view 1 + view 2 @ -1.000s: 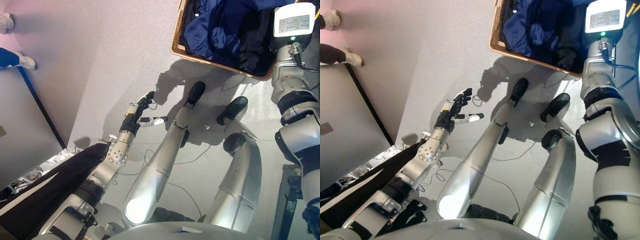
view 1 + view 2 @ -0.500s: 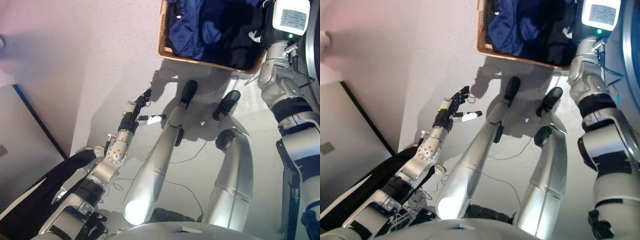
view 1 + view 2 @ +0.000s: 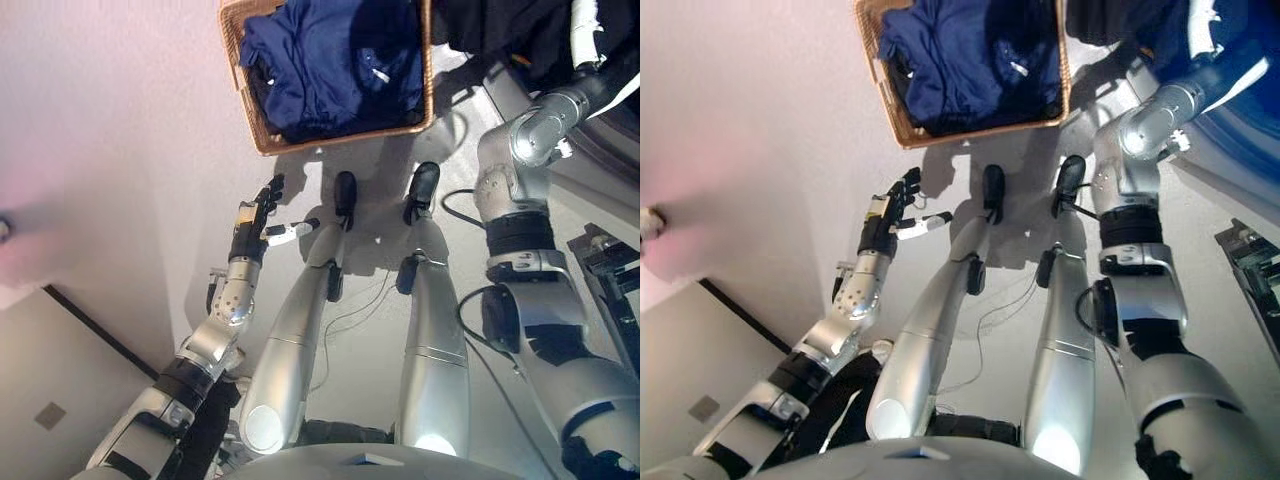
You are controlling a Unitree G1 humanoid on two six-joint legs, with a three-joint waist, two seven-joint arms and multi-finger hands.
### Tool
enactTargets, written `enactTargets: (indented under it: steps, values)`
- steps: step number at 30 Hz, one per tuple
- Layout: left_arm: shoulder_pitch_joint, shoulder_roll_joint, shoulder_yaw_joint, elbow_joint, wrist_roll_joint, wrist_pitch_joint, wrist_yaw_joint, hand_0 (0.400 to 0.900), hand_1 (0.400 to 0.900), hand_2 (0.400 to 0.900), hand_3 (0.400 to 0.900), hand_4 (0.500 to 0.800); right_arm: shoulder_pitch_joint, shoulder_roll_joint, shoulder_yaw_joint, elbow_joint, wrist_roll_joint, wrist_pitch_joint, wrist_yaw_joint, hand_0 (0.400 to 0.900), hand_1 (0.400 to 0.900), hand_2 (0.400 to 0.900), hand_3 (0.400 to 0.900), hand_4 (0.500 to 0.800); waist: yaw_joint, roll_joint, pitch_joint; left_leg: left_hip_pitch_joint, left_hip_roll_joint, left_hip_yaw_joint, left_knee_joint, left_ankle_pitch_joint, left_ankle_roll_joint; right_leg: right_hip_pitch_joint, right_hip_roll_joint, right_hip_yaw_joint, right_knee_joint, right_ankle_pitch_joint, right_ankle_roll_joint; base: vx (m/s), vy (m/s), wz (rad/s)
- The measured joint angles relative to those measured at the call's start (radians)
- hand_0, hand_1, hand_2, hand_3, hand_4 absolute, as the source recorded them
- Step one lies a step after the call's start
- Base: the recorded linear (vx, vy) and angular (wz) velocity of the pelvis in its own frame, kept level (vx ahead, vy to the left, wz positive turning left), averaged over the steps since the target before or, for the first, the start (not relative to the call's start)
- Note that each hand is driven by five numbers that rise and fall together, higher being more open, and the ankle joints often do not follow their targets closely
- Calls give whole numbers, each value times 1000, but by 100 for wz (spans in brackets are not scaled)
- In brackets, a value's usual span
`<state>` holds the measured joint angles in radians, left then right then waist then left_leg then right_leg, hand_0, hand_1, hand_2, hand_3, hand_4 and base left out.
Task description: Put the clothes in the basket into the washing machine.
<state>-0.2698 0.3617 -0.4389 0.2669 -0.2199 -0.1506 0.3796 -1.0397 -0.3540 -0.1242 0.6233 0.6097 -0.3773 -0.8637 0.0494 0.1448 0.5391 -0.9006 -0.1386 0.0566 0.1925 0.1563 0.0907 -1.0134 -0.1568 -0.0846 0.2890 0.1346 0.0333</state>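
Since a second ago the right arm has swung up out of the basket (image 3: 252,125) and now reaches toward the top right corner, where dark cloth (image 3: 520,30) bunches around it; the right hand itself is buried in that cloth and cut off by the frame edge, so whether its fingers grip anything cannot be told. Any washing machine is hard to make out. Low over the floor (image 3: 120,120), the left hand (image 3: 258,218) hovers with fingers straight and spread, holding nothing, just below the basket. That wicker basket holds crumpled dark blue clothes (image 3: 335,60).
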Motion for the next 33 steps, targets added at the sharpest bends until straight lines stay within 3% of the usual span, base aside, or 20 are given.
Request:
enactTargets:
  steps: [8, 9, 17, 23, 28, 33]
  values:
    - [4, 7, -17, 0, -45, 22, -3, 900, 900, 900, 900, 800, -187, -12, 3, 51, 384, -170, 93, 400, 400, 400, 400, 500, -2, -2, 1, 74, 8, 24, -23, -5, 6, 63, 20, 38, -32, 17, 7, -14, 14, -8]
    - [4, 8, -25, 1, -49, 23, -3, 900, 900, 900, 900, 800, -206, -11, 7, 62, 407, -184, 110, 900, 900, 900, 900, 800, 0, -2, 1, 79, 10, 24, -23, -5, 5, 68, 22, 39, -31, 18, 7, 0, 0, 0]
    - [6, 4, -45, 5, -57, 42, -12, 900, 900, 900, 900, 800, -210, 54, 22, 102, 471, -192, 143, 900, 900, 900, 900, 800, -10, -2, 1, 106, 12, 23, -22, -6, 4, 99, 25, 38, -36, 18, 6, -5, -1, 0]
    - [4, -36, -36, 109, -56, 52, -2, 900, 900, 900, 900, 800, 15, 147, 95, 75, 424, -173, 166, 900, 900, 900, 900, 800, -34, -16, 3, 210, 16, 17, -26, -26, -2, 219, 30, 29, -73, 18, 5, 30, -19, -7]
    - [21, -51, -31, 157, -54, 63, 4, 900, 900, 900, 900, 800, 314, 213, 183, 48, 285, -59, 230, 900, 900, 900, 900, 800, -71, -65, 6, 320, 17, 30, -48, -42, -2, 325, 34, 43, -107, 13, 13, 49, -42, -9]
    - [16, -91, -14, 277, -7, 59, 4, 900, 900, 900, 900, 800, 485, 183, 204, 267, 56, 84, 270, 900, 900, 900, 900, 800, -83, -80, 6, 445, 18, 30, -99, -43, -1, 452, 32, 24, -163, 18, 17, 63, -71, 6]
